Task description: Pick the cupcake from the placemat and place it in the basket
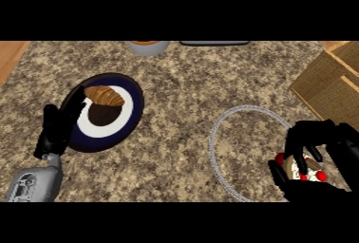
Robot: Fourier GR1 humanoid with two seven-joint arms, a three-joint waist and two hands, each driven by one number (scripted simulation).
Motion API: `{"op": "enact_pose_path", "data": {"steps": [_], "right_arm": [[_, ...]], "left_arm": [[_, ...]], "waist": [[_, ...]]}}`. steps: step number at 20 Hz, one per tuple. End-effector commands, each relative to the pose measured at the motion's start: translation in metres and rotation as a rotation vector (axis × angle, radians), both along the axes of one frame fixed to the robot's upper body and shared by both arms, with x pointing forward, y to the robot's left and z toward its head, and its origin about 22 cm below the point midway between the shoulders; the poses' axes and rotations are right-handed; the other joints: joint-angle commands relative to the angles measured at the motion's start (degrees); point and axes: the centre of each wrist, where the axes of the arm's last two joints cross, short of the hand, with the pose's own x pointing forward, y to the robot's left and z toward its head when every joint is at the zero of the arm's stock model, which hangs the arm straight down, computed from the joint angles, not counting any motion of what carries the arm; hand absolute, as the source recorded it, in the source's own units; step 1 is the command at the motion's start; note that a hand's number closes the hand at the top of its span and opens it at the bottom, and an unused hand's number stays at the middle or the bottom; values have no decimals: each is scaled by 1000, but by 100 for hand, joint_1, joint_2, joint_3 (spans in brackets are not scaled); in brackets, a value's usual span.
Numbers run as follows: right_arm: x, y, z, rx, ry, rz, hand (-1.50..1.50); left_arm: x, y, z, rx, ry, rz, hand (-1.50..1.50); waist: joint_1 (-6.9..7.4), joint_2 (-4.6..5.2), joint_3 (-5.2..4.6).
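Speckled stone counter (182, 80): dark plate (135, 107) at 9 o'clock, grey-rimmed placemat (212, 142) at 4, tan basket (329, 80) at 2, grey bowl (148, 47) at 12.
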Motion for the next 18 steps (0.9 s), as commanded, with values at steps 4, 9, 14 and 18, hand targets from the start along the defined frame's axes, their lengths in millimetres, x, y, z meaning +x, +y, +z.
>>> {"op": "enact_pose_path", "data": {"steps": [4,9,14,18], "right_arm": [[-4,-21,77,98,-85,-65,150],[5,-26,130,117,-88,-156,150],[34,-56,189,71,-107,-267,150],[39,-59,209,-190,-125,-414,150]], "left_arm": [[6,-2,5,-13,-19,-19,0],[-3,6,3,-9,10,-8,0],[1,-2,-6,19,-27,-7,0],[10,-20,4,-4,-19,-33,0]], "waist": [[40,10,-5],[48,-22,-5],[102,34,-1],[204,89,-1]]}}
